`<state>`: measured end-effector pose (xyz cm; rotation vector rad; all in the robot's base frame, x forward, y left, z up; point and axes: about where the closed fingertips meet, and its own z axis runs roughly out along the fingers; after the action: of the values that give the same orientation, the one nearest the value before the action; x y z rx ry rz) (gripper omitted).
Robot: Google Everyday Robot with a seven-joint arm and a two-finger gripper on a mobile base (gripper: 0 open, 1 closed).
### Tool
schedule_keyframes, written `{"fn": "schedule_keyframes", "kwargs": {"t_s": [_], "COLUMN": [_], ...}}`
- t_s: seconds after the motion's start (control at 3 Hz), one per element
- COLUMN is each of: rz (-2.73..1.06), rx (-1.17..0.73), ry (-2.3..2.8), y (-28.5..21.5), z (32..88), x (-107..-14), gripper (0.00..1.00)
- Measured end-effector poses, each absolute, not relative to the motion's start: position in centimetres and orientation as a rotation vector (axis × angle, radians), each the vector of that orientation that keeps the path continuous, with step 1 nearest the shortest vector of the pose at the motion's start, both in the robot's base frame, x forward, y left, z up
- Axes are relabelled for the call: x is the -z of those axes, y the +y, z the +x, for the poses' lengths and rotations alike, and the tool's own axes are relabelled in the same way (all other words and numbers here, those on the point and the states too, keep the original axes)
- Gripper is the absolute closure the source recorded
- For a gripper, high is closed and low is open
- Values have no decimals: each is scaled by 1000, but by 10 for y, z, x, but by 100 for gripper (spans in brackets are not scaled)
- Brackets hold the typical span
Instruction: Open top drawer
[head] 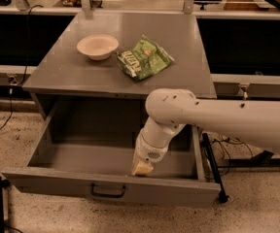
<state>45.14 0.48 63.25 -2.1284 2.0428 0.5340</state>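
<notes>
The top drawer [47,183] stands pulled far out under the front edge of the tabletop [183,74]. The gripper [142,168] hangs inside it, just behind the front panel and right of the black handle [108,192]. Whether it is open or closed I cannot tell. A white bowl [97,46] sits near the tabletop's back-left corner, with a green snack bag [145,58] beside it.

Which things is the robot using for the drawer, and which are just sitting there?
For the job: top drawer, pulled out; gripper, down inside the drawer by its front.
Just lying about: white bowl, green snack bag, both on the cabinet top.
</notes>
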Motion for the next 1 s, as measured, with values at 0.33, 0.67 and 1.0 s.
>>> {"fn": "schedule_keyframes", "kwargs": {"t_s": [0.33,0.67,1.0], "rz": [-2106,-2089,-2076], "rx": [-697,-794,-838], "ry": [2048,2052,2033], "y": [8,11,14], "z": [443,437,433], "x": [-628,-626,-632], "gripper": [100,100,100]}}
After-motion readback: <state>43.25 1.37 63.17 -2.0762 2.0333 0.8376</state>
